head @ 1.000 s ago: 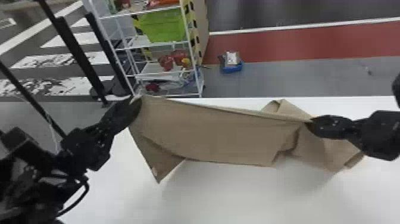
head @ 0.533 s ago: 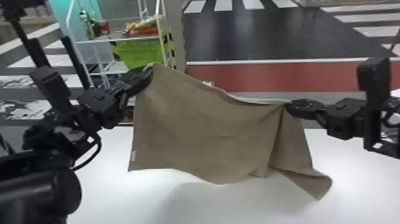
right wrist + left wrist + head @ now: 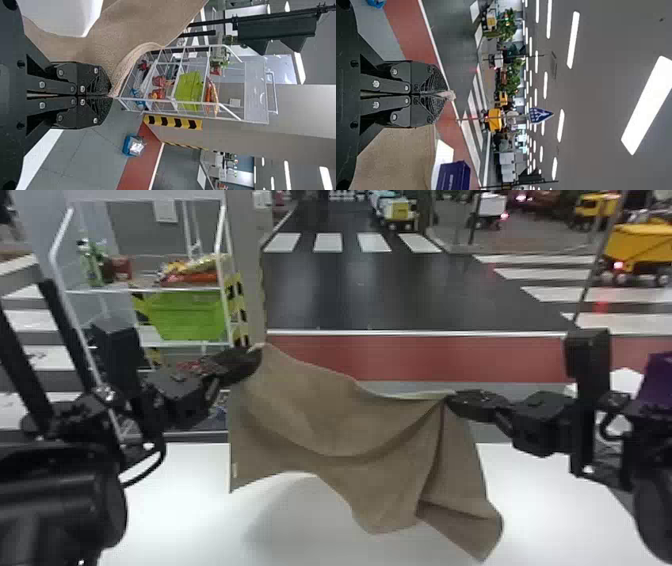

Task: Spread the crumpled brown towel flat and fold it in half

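Observation:
The brown towel (image 3: 340, 425) hangs in the air above the white table, held at two upper points, its top edge sagging between them. My left gripper (image 3: 257, 355) is shut on its upper left corner; in the left wrist view that gripper (image 3: 445, 95) pinches a small bit of cloth at its tips. My right gripper (image 3: 450, 397), lower, is shut on the top edge, with folds dropping below it to a pointed lower right end. In the right wrist view, the right gripper (image 3: 111, 96) grips the edge of the towel (image 3: 119, 31).
The white table (image 3: 165, 510) lies under the towel. Beyond its far left side stands a white wire rack (image 3: 150, 290) with a green basket (image 3: 187, 315). A purple box (image 3: 655, 385) is at the right, behind the right arm.
The head view has tilted up, showing more road. Both grippers have risen with the towel, which has gone from trailing low over the table to hanging in the air, with a deeper sag.

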You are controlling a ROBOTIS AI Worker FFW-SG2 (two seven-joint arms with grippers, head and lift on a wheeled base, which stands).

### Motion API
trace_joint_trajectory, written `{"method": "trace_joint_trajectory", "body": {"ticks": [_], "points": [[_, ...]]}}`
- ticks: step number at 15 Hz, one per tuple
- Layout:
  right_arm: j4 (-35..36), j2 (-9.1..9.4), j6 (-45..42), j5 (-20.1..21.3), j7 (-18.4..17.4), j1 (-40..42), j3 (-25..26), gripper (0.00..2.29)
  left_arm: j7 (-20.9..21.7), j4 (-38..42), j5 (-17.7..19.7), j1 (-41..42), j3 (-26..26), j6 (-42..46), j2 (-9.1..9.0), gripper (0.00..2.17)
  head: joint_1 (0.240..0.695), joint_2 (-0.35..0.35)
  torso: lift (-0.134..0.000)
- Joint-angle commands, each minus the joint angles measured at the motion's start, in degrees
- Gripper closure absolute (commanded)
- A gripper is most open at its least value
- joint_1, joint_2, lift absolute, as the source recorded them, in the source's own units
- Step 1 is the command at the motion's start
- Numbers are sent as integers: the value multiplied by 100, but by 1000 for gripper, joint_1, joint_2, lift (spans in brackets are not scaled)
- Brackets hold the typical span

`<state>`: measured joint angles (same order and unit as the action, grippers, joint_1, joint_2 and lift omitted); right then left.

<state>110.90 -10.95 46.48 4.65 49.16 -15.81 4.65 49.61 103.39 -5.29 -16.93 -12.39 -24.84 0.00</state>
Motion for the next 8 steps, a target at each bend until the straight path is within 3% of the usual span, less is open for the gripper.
{"method": "trace_joint_trajectory", "body": {"ticks": [1, 3, 4, 8], "points": [[529, -83, 6, -26, 94, 570, -34, 1396, 322, 287, 36, 577, -238, 115, 52, 1325, 476, -1, -123], [793, -101, -29, -61, 261, 948, -52, 1396, 568, 859, 124, 1271, -448, 220, 158, 1322, 520, 7, -123], [898, -101, -47, -70, 296, 1106, -52, 1396, 779, 1078, 247, 1658, -589, 379, 219, 1322, 563, 30, -123], [1083, -206, -64, -52, 674, 1572, -175, 1396, 1376, 1570, 485, 2906, -914, 1398, 281, 1322, 649, 65, -123]]}}
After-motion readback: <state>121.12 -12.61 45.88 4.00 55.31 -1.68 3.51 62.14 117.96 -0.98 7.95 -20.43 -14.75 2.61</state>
